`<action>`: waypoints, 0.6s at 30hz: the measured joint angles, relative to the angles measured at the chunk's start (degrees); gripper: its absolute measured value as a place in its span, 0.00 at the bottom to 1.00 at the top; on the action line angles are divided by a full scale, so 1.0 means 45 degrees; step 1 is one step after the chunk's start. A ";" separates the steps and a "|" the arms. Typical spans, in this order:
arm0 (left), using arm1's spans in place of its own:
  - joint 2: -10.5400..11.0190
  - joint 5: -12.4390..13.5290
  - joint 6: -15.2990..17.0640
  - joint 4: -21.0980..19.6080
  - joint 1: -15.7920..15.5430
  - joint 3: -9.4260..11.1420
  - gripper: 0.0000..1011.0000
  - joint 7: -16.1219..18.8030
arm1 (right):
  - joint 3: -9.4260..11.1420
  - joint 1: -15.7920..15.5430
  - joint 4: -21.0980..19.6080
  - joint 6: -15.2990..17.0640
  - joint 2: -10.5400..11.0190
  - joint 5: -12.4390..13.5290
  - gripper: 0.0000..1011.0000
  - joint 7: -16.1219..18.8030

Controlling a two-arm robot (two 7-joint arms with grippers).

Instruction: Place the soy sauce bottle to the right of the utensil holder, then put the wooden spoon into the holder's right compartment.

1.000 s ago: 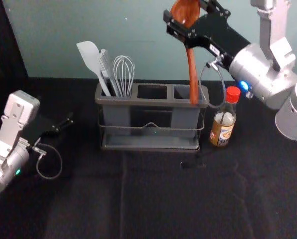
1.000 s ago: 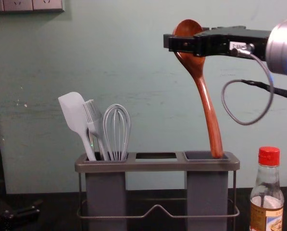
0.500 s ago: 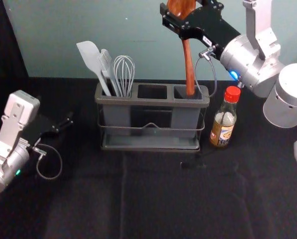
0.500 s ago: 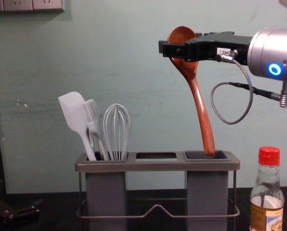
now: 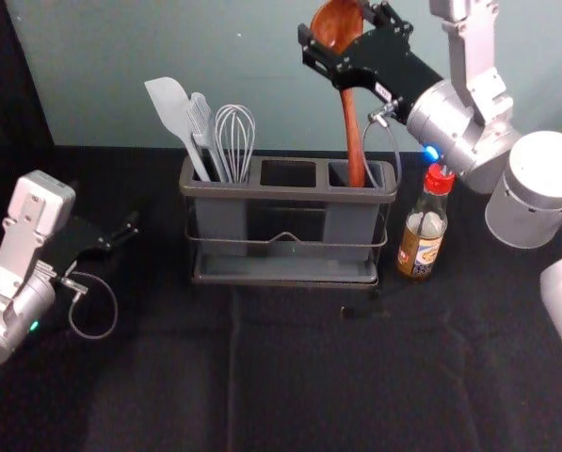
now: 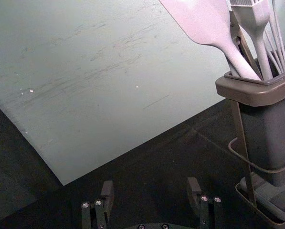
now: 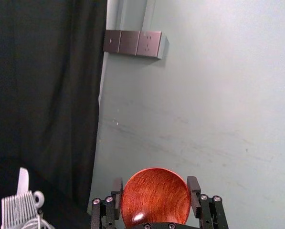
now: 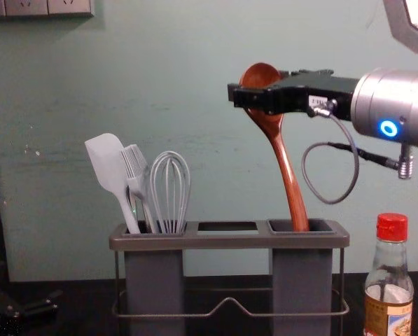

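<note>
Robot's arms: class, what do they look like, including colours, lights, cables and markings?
The silver right arm has a blue ring light, grey looped cable and black right pincer with white label. The silver left arm has a green light and black left pincer.

Only illegible print, on a white tag (image 8: 318,101) and the label (image 8: 377,318) of the soy sauce bottle (image 8: 389,269)

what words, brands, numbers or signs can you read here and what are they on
No text can be read for certain.
Label on the bottle: printed, too small to read.
White sticker on the right gripper: marked, too small to read.
Wall sockets: no lettering I can make out.
</note>
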 joint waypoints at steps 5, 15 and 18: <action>0.0000 0.0000 0.0000 0.0000 0.0001 -0.0001 0.99 0.0001 | -0.0022 -0.0154 0.0155 -0.0106 -0.0041 -0.0132 0.83 0.0000; 0.0000 -0.0001 0.0000 0.0000 0.0000 0.0000 0.99 0.0000 | 0.0130 -0.0632 0.0424 -0.0492 -0.0061 -0.0142 0.83 0.0021; 0.0000 0.0000 -0.0001 0.0000 0.0000 0.0000 0.99 0.0001 | 0.0167 -0.0741 0.0498 -0.0566 -0.0048 -0.0134 0.83 0.0079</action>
